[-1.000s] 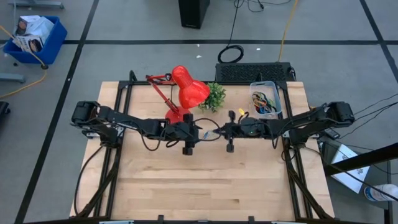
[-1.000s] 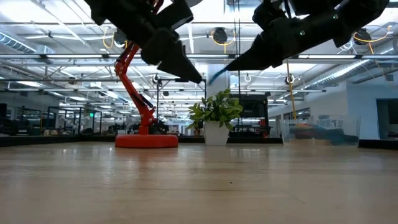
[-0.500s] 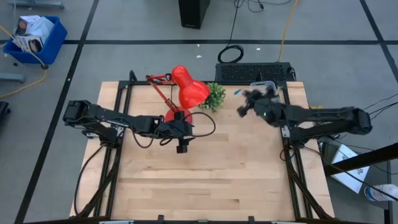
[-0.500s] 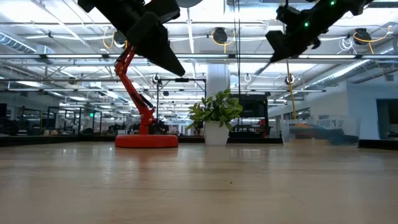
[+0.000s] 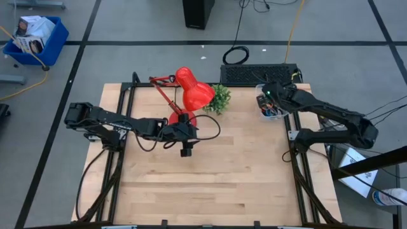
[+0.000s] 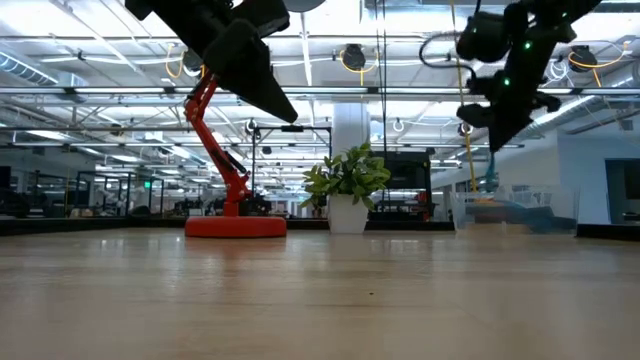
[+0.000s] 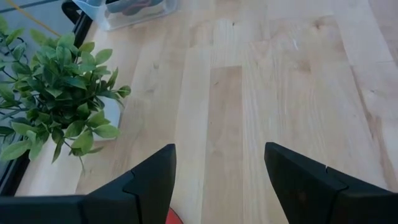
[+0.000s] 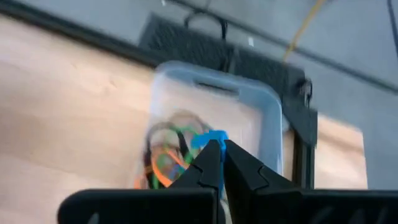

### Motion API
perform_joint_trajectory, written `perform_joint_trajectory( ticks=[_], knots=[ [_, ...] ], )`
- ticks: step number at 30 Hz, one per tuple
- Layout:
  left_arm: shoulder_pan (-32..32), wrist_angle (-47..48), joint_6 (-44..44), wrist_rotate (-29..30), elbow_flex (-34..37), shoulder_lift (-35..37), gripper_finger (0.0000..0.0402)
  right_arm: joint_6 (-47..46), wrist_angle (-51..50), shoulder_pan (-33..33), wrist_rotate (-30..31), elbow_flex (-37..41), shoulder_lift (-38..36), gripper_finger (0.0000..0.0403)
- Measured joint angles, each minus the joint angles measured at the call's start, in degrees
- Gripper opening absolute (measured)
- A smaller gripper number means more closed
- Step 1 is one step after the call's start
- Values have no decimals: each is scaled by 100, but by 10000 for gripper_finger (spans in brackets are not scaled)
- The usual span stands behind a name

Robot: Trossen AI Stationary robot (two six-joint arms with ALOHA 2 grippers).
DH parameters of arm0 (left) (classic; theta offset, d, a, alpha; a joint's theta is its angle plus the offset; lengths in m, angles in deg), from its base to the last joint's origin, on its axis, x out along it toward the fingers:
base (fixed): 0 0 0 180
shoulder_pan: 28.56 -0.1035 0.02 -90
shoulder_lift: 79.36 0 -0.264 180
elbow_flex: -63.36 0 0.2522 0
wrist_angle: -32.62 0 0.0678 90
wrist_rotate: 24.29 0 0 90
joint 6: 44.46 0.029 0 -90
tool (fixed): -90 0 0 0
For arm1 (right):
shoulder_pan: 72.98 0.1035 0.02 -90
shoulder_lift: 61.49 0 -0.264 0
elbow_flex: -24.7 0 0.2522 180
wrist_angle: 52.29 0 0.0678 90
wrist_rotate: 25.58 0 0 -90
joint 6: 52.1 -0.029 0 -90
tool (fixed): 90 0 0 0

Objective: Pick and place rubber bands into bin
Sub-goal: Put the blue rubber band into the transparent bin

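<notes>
From my seat at the controls, the nearest thing to me in the low view is the bare wooden surface (image 6: 320, 300), running back toward the room. Above it on the lamp side hangs my left end effector (image 5: 185, 151), well off the wood, its two dark fingers (image 7: 149, 183) spread wide with nothing between them; the left wrist view looks past them at plain planks. Just beside that arm stands the red desk lamp (image 5: 191, 89), its round base (image 6: 235, 226) on the surface, and close to the lamp sits a small potted plant (image 5: 219, 98) in a white pot.

Farther back, at the far right corner of the surface, is the bin (image 5: 271, 102), a clear whitish tub with rounded corners. My right end effector (image 8: 217, 158) hovers right over it, fingers pressed together and pinching a blue rubber band (image 8: 211, 138) at their tips. Below that, inside the bin, lies a tangle of rubber bands (image 8: 168, 155) in orange, green and dark colours. In the low view the right arm (image 6: 510, 70) points steeply down toward the tub.

Beyond the surface, on the floor, I can see a black grille-like mat (image 5: 259, 72), a coiled black cable (image 5: 236, 55) and, far off to the left, a blue crate (image 5: 36, 39).
</notes>
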State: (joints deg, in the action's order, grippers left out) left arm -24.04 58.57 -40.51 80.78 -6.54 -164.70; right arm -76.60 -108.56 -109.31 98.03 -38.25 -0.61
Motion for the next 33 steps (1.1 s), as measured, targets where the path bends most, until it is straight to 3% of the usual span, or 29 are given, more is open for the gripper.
perform_joint_trajectory(
  ticks=[4,10,17,33],
  knots=[
    [-1,0,1,-2,0,-2,253,-120,-189,-246,-109,0,272,0],
    [1,0,2,-4,0,-2,253,-331,-376,-532,-1142,0,620,0],
    [1,0,-24,-7,0,-4,253,-195,-645,-700,-1315,4,1007,7],
    [3,2,-44,-15,0,-4,253,-119,-624,-680,-1299,4,1010,82]
  ],
)
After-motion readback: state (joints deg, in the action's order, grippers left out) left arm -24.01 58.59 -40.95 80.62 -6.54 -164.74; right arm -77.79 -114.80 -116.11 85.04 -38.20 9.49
